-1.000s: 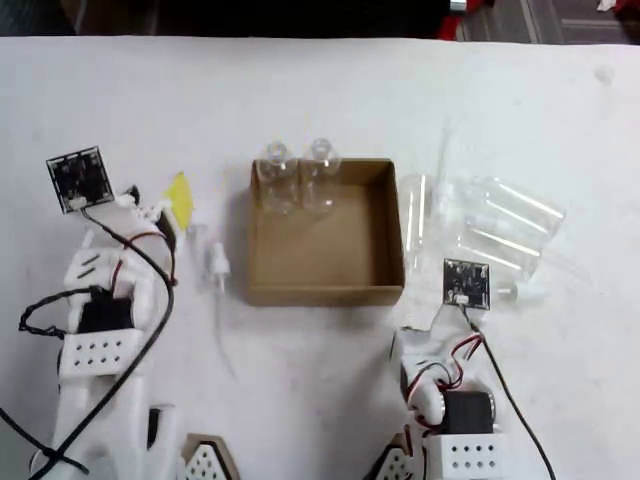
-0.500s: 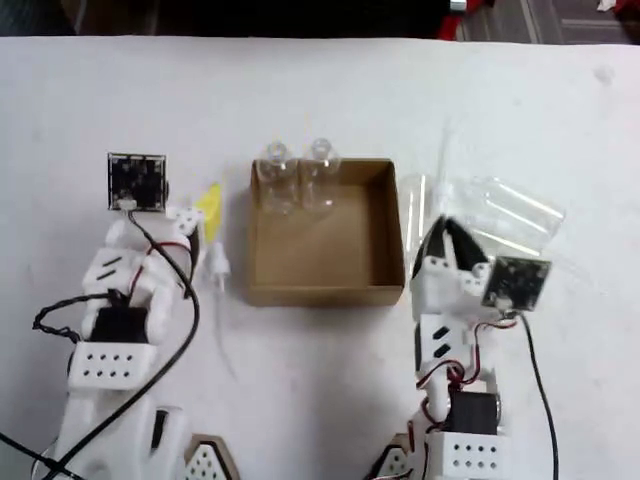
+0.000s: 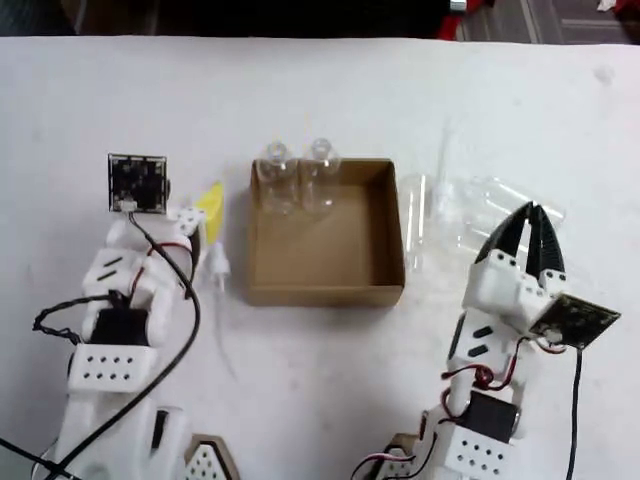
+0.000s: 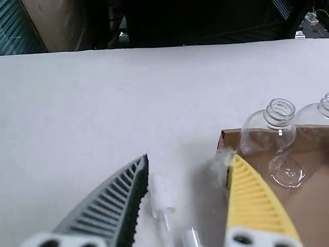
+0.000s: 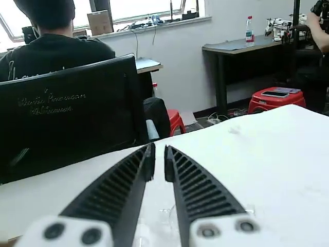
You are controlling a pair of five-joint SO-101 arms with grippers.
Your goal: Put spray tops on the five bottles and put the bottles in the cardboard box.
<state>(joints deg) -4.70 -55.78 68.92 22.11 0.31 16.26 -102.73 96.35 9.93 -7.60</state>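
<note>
Two arms at a white table. On the left, left gripper spread wide, holding nothing. Between its gray and yellow fingers, touching neither, a spray top lying flat, head toward the far side, thin tube trailing toward the near edge. Next, cardboard box, open side up, with two standing bottles at its far wall, necks up, no tops on. Right of the box, lying bottles, too blurry to count. Right gripper closed to a thin slit, holding nothing, tips just by those bottles.
</note>
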